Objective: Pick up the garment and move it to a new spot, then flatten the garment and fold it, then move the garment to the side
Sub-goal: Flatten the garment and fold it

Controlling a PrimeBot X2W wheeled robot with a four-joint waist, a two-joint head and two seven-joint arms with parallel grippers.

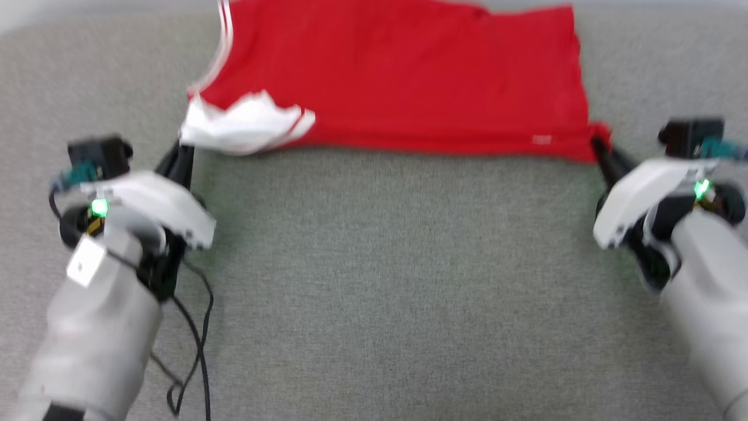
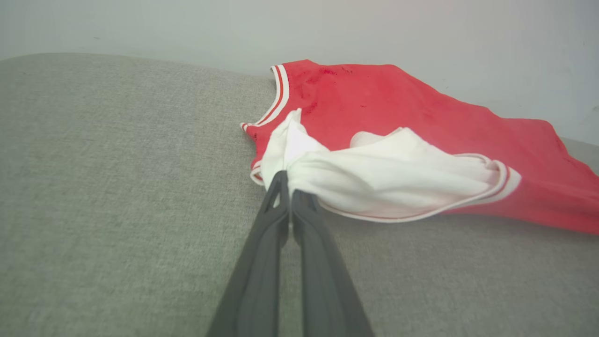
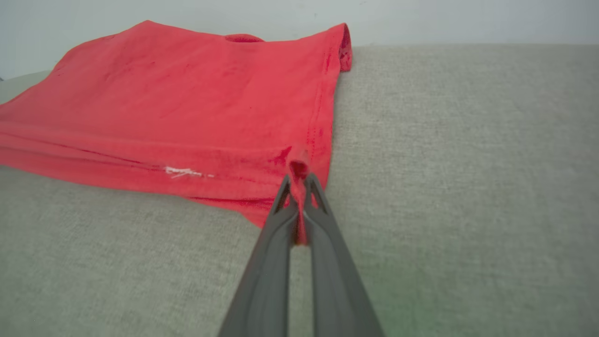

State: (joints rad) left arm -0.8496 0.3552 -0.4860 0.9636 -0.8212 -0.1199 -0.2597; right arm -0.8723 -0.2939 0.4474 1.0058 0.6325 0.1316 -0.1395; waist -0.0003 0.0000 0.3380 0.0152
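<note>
The garment (image 1: 403, 82), a red jersey with white sleeves, lies spread across the far half of the grey surface. Its plain red side faces up. My left gripper (image 1: 182, 145) is shut on the bunched white sleeve (image 2: 374, 178) at the garment's near left corner. In the left wrist view the left gripper (image 2: 288, 185) pinches that white fabric at its tips. My right gripper (image 1: 597, 143) is shut on the garment's red near right corner, and in the right wrist view the right gripper (image 3: 299, 180) has red cloth squeezed between its fingers. The garment (image 3: 187, 112) looks folded along its near edge.
A grey fabric surface (image 1: 397, 280) stretches from the garment toward me. A black cable (image 1: 196, 345) dangles beside my left forearm. A pale wall (image 2: 327, 28) rises behind the far edge.
</note>
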